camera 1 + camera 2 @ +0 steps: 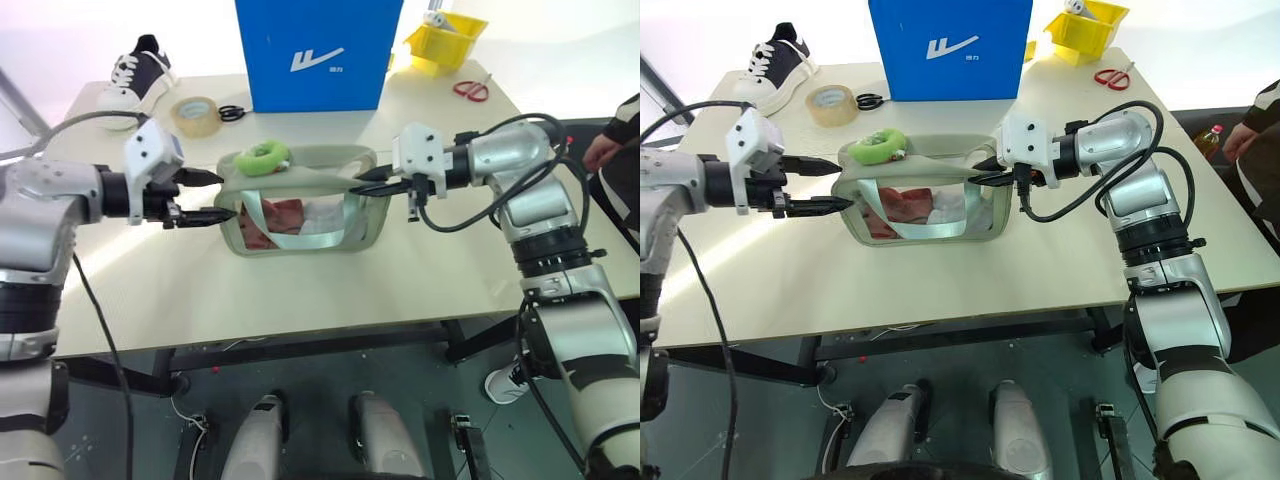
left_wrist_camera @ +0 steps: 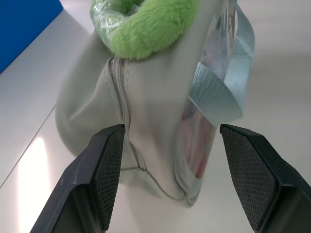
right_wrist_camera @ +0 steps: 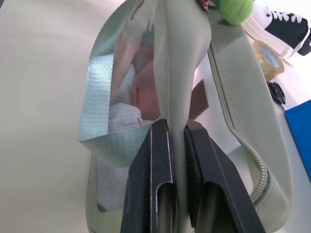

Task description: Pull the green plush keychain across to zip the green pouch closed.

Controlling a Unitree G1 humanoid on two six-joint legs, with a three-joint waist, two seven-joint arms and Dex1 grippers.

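From the head camera's left eye, the green pouch (image 1: 300,205) stands near the middle of the pale table (image 1: 300,300), well back from the near edge, with bare tabletop on its front and both sides. The green plush keychain (image 1: 262,155) sits on the pouch's top at its left end. The left gripper (image 1: 213,197) hovers at that left end, its 2 fingers spread wide with the pouch's end between them. The right gripper (image 1: 362,183) is pinched onto the pouch's right end. Behind the pouch stands a blue box (image 1: 318,52), with a tape roll (image 1: 195,113), a shoe (image 1: 138,72) and black scissors (image 1: 232,112) toward the far left edge, and a yellow bin (image 1: 447,38) and red scissors (image 1: 471,90) toward the far right.

In the right eye view the same layout holds.

In the left wrist view, the 2 pads (image 2: 110,167) stand far apart on either side of the pouch's end; the keychain lies beyond them.

In the right wrist view, the 2 fingers (image 3: 158,184) clamp a thin fold of the pouch wall.
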